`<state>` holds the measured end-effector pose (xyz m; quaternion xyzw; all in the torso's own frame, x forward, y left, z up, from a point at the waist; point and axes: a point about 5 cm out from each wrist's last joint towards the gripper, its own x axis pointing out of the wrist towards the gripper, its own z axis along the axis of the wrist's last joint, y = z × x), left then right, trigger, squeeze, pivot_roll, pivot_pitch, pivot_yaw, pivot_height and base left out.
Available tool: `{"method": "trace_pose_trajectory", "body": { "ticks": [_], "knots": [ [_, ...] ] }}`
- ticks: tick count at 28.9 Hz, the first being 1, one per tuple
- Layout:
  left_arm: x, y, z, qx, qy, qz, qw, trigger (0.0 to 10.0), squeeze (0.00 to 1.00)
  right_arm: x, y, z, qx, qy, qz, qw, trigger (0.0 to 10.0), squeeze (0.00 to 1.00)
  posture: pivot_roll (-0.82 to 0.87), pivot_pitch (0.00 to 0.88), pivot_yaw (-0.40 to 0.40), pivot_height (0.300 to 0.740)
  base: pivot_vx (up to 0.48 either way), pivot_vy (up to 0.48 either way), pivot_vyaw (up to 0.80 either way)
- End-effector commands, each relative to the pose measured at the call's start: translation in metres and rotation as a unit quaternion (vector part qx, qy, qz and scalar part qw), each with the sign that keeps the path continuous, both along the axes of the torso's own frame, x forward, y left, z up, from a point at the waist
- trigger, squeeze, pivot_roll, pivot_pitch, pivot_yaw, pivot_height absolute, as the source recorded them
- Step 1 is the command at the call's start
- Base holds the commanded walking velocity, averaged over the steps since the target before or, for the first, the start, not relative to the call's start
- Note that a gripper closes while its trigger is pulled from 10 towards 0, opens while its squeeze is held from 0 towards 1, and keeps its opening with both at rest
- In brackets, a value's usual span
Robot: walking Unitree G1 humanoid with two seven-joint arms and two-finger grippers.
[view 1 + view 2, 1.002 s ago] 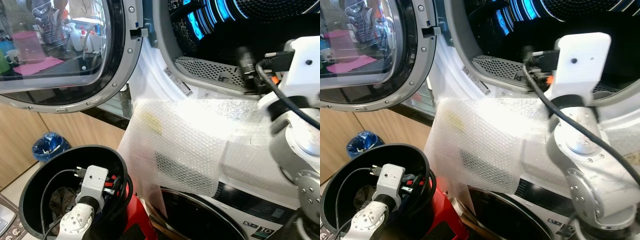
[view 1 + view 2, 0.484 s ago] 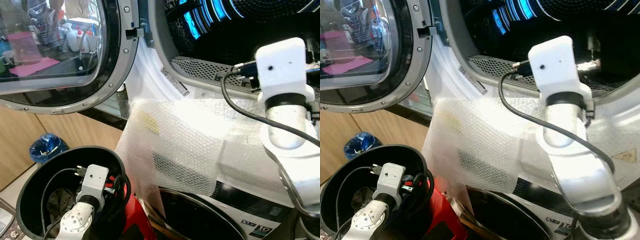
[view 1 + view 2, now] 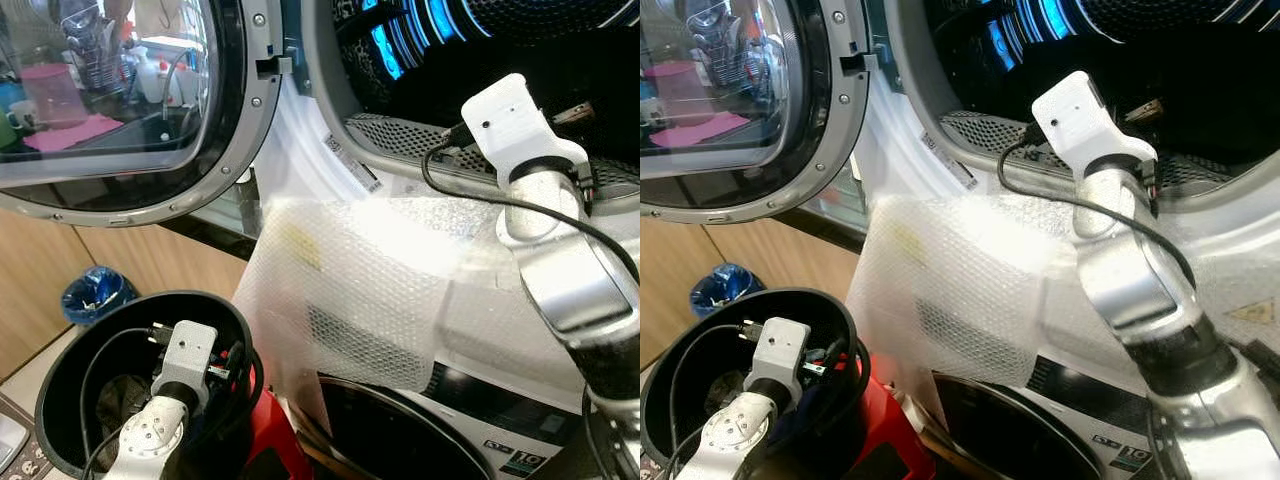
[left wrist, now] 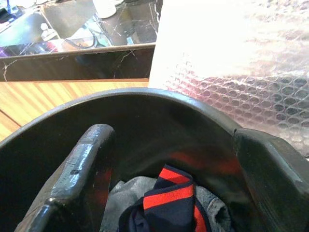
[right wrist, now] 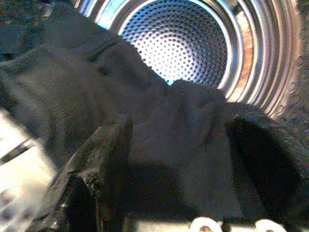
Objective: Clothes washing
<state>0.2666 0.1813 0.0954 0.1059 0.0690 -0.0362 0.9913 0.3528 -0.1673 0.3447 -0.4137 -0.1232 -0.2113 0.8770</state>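
At far left the round glass door (image 3: pixel 110 100) of the washer (image 3: pixel 330 170) stands swung open. Below it a black bucket (image 3: pixel 60 400) sits on the floor, beside a blue bag (image 3: pixel 97 292). The left gripper (image 4: pixel 169 193) reaches down inside the bucket, its fingers (image 4: pixel 79 169) spread wide and holding nothing, just above a navy and red striped cloth (image 4: pixel 169 205) lying on a grey garment (image 4: pixel 125 193) at the bottom. To the right a sheet of bubble wrap (image 3: pixel 350 290) hangs over the washer's front, below the opening. Further right the right arm (image 3: pixel 540 230) stretches up over the rim into the drum (image 5: pixel 178 43). The right gripper (image 5: pixel 178 159) is inside, fingers (image 5: pixel 104 159) set wide apart, with dark clothes (image 5: pixel 96 82) heaped between and beyond them; whether they touch the cloth cannot be told.
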Motion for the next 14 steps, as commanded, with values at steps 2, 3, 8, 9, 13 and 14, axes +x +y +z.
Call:
{"method": "trace_pose_trajectory", "body": {
  "ticks": [2,3,8,9,13,14],
  "knots": [
    [0.003,0.001,0.008,0.004,-0.002,-0.004,1.000,10.0,0.00,0.021,-0.017,0.022,0.032,-0.014,-0.026,0.999,10.0,0.00,0.01,0.073,0.018,0.740,0.000,0.000,0.00],
    [0.003,0.001,0.008,0.003,-0.001,-0.005,1.000,10.0,0.00,0.023,-0.019,0.023,0.039,-0.015,-0.028,0.999,10.0,0.00,0.01,0.073,0.018,0.740,0.000,0.000,0.00],
    [0.004,0.000,0.010,0.002,0.002,-0.012,1.000,10.0,0.00,0.044,-0.009,0.015,0.229,0.034,0.076,0.970,10.0,0.00,0.01,0.067,0.021,0.740,0.000,0.000,0.00],
    [0.004,0.000,0.011,0.003,0.002,-0.014,1.000,10.0,0.00,0.047,-0.006,0.015,0.252,0.040,0.092,0.963,10.0,0.00,0.01,0.067,0.021,0.740,0.000,0.000,0.00],
    [0.007,0.001,0.014,0.006,0.003,-0.019,1.000,10.0,0.00,0.063,0.015,0.019,0.363,0.070,0.177,0.912,10.0,0.00,0.02,0.068,0.025,0.740,0.000,0.000,0.00],
    [0.007,0.001,0.014,0.006,0.003,-0.019,1.000,10.0,0.00,0.063,0.015,0.019,0.363,0.070,0.177,0.912,10.0,0.00,0.02,0.068,0.025,0.740,0.000,0.000,0.00]
  ]
}}
